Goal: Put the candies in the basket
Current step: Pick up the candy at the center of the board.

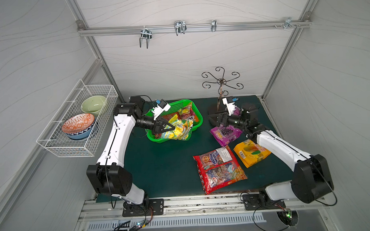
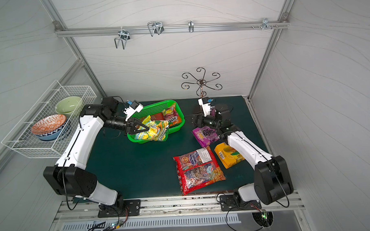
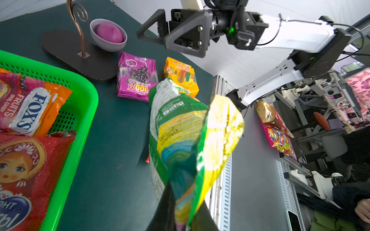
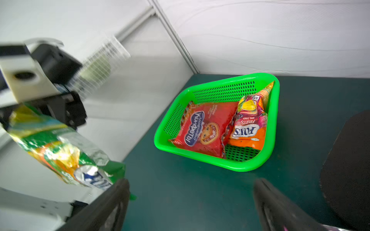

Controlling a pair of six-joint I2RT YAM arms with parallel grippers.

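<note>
The left gripper (image 1: 173, 127) pinches the green FOX'S bag (image 1: 181, 131) over the basket (image 1: 176, 106) at its six o'clock rim. At the basket's three o'clock, the right gripper (image 4: 191, 182) gapes empty near the purple bag (image 1: 225, 134).

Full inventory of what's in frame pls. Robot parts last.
basket: 1, bright green, back of mat
red bag: 1, red, in basket
orange FOX'S bag: 1, orange, in basket beside red bag
green FOX'S bag: 1, green-yellow, held over basket's near rim
purple bag: 1, purple, on mat by stand
yellow-orange bag: 1, on mat
large red bag: 1, red, front of mat
mat: 1, dark green
wire basket: 1, white, on wall
green bowl: 1, pale green, in wire basket
patterned bowl: 1, orange-white, in wire basket
stand: 1, dark metal
small bowl: 1, grey, by stand
left hand: shut on green FOX'S bag
right hand: open, empty
</note>
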